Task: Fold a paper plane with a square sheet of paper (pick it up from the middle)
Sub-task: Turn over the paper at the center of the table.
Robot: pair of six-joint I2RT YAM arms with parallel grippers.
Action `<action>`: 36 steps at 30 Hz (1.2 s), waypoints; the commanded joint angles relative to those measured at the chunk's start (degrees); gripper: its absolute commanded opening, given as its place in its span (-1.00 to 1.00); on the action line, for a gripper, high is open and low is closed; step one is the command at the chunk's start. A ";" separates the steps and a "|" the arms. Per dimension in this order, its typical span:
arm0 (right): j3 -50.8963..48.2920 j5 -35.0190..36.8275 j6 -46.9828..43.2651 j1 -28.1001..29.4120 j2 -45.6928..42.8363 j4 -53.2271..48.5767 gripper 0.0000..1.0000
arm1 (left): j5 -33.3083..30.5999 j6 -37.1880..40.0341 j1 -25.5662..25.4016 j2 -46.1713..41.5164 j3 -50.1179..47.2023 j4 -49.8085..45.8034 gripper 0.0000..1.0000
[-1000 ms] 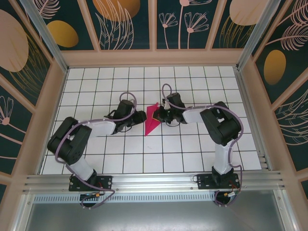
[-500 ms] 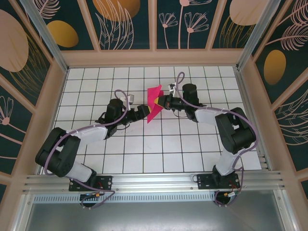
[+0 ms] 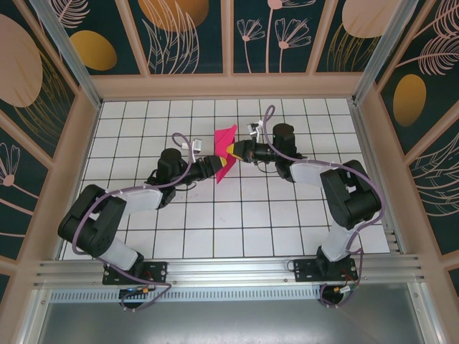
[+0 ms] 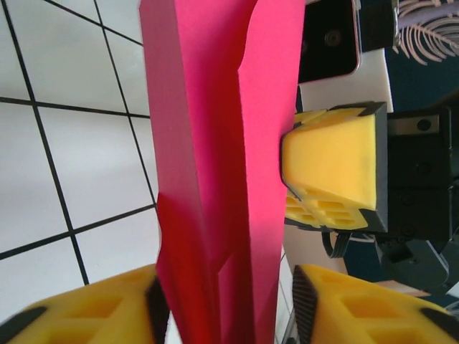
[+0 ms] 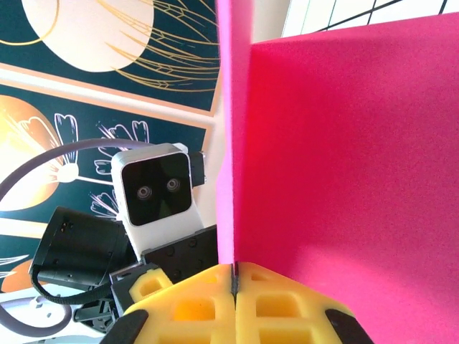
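The magenta-pink paper plane (image 3: 225, 154) is held off the table at mid-table, a slim folded dart with its tip pointing toward the near side. My right gripper (image 3: 232, 151) is shut on its folded edge; in the right wrist view the yellow pads (image 5: 208, 301) meet on the paper (image 5: 344, 158). My left gripper (image 3: 213, 167) comes in from the left and straddles the lower body of the plane (image 4: 215, 179). Its jaws stand open: the left pad (image 4: 93, 312) is against the paper and a gap shows at the right pad (image 4: 358, 304).
The white grid table (image 3: 215, 229) is ringed by a wooden frame with patterned walls (image 3: 186, 29). A metal rail (image 3: 229, 269) runs along the near edge by the arm bases. The right gripper's yellow fingers (image 4: 333, 172) sit just beyond the paper in the left wrist view.
Both grippers moved up with the plane. The left gripper opened wide, then narrowed around the paper. The right gripper kept its hold.
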 commanded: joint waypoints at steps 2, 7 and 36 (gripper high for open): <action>-0.17 -0.77 -2.51 0.02 -1.34 -2.31 -0.87 | -3.03 2.19 0.34 -4.05 -1.26 1.97 -0.38; 1.20 2.06 -7.61 -0.40 -3.06 -10.97 -0.57 | -5.90 5.92 0.29 -5.54 -0.06 -4.81 -0.80; -6.84 45.27 -18.56 -1.80 -16.75 -37.62 0.44 | -67.20 27.53 -13.11 19.48 37.46 -69.04 -0.70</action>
